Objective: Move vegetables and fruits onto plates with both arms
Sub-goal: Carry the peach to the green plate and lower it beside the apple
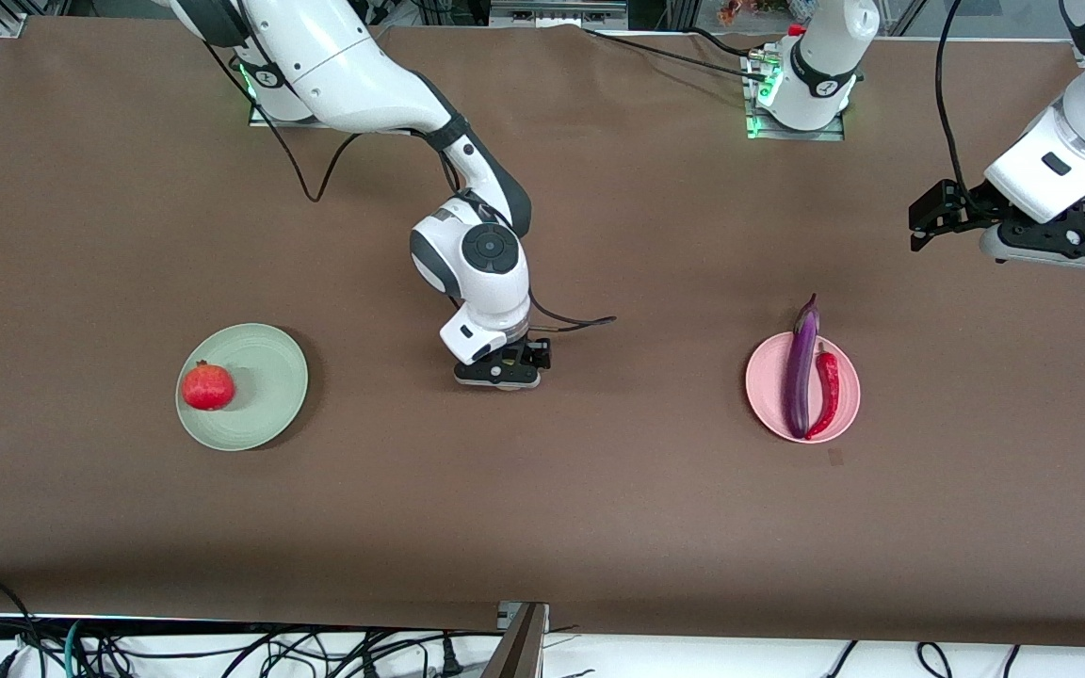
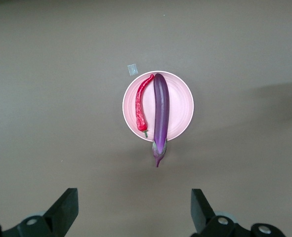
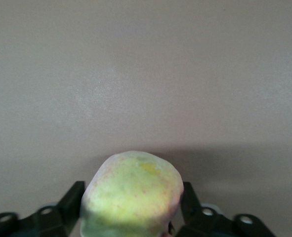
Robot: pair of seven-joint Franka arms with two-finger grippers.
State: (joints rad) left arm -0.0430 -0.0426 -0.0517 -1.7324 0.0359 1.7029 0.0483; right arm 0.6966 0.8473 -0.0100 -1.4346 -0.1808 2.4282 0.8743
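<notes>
While cables and a metal bracket (image 1: 521, 640) crowd the table's nearest edge, the brown tablecloth (image 1: 542, 527) itself carries just two plates. The pale green plate (image 1: 255, 414) lies toward the right arm's end with one red fruit (image 1: 208, 387) on it, and the pink plate (image 1: 773, 400) lies toward the left arm's end with two vegetables side by side: the purple eggplant (image 1: 801, 372), its stem end overhanging the rim on the side farther from the front camera, and the red chili pepper (image 1: 827, 394). A small pale scrap (image 1: 835, 458) sits on the cloth just nearer than the pink plate. Between the plates, the right gripper (image 1: 502, 369) is down at the cloth, its fingers pinching the yellow-green fruit (image 3: 131, 197); in the front view the gripper body hides most of that fruit, and the right wrist view cuts off its lower part. The left gripper (image 1: 924, 221) hangs high over the cloth at the left arm's end, fingers (image 2: 64, 210) spread wide and holding nothing. Two arm bases stand along the farthest edge.
</notes>
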